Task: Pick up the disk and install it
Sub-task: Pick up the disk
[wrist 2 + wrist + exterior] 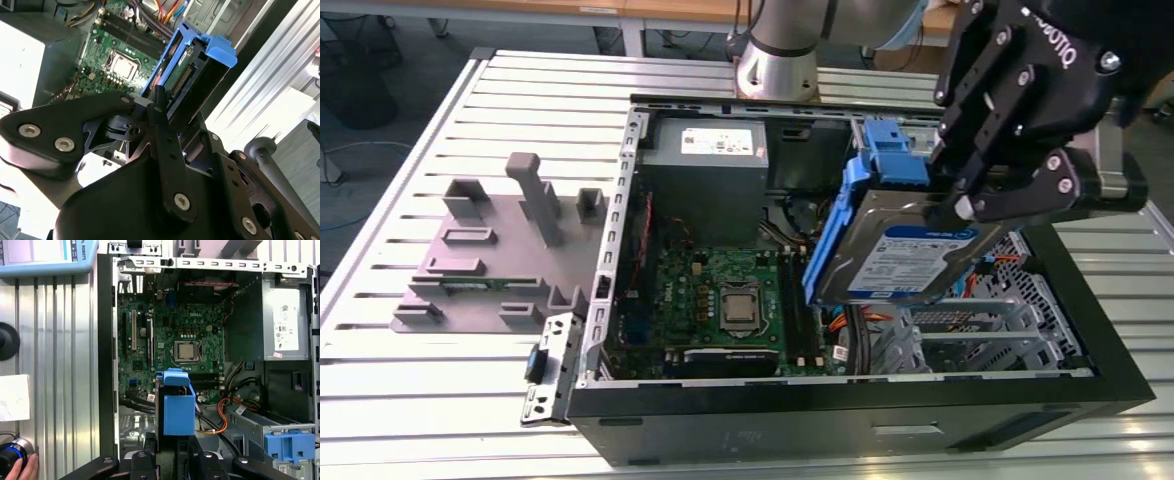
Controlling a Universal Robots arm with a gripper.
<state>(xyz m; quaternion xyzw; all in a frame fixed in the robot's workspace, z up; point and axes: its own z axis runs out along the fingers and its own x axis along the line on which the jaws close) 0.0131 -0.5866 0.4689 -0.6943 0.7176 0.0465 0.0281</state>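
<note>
End effector (pixel 958 205): clamped on disk (pixel 907 262) | held tilted above open computer case (pixel 854 420) | judged rigid, dense, shock-sensitive | gripped across its thickness, one finger on label face

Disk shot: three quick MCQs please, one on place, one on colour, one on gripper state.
1. Where is the disk?
A. held over the open case
B. seated in the case
C. lying beside the case

2. What colour is its caddy?
A. red
B. blue
C. yellow

3. The gripper is:
A. open
B. shut on the disk
C. shut on nothing

Answers:
1 A: it hangs in the air above the case's inside.
2 B: the frame around the drive is blue in all three views.
3 B: it clamps the disk, which rests on nothing else.
</note>
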